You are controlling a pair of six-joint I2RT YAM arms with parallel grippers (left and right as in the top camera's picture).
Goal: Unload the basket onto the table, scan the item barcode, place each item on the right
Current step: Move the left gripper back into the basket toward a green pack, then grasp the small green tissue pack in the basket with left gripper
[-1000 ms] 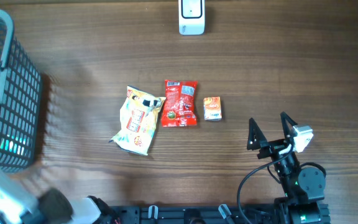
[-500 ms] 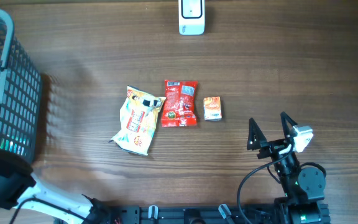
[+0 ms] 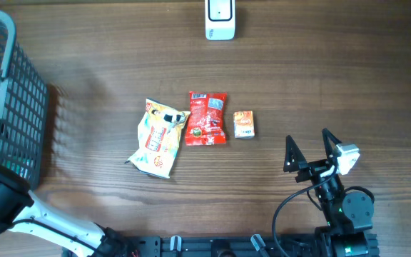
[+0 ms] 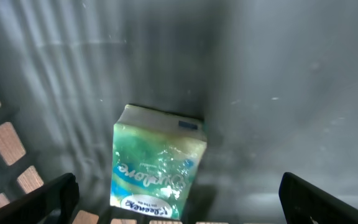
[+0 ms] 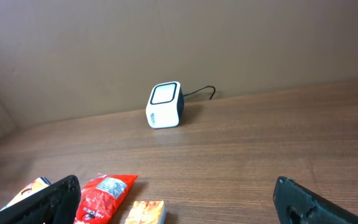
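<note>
The left arm point(image 3: 2, 203) dips into the basket point(image 3: 23, 93) at the tabletop's left edge. The left gripper point(image 4: 179, 202) is spread wide and empty above a green packet point(image 4: 157, 163) on the basket floor. The right gripper point(image 3: 307, 139), also agape and empty, sits near the front right corner, facing the scanner point(image 3: 220, 18) at the far edge. A yellow bag point(image 3: 159, 137), red packet point(image 3: 207, 118) and orange box point(image 3: 244, 124) lie mid-tabletop between them.

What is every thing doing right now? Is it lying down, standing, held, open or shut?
basket: upright, at the left end of the table.
green pack: lying in the basket, not held.
left gripper: open, empty, over the green pack.
right gripper: open, empty, above the table.
yellow bag: lying flat, crumpled.
red packet: lying flat.
orange box: lying flat.
scanner: standing at the far edge.
</note>
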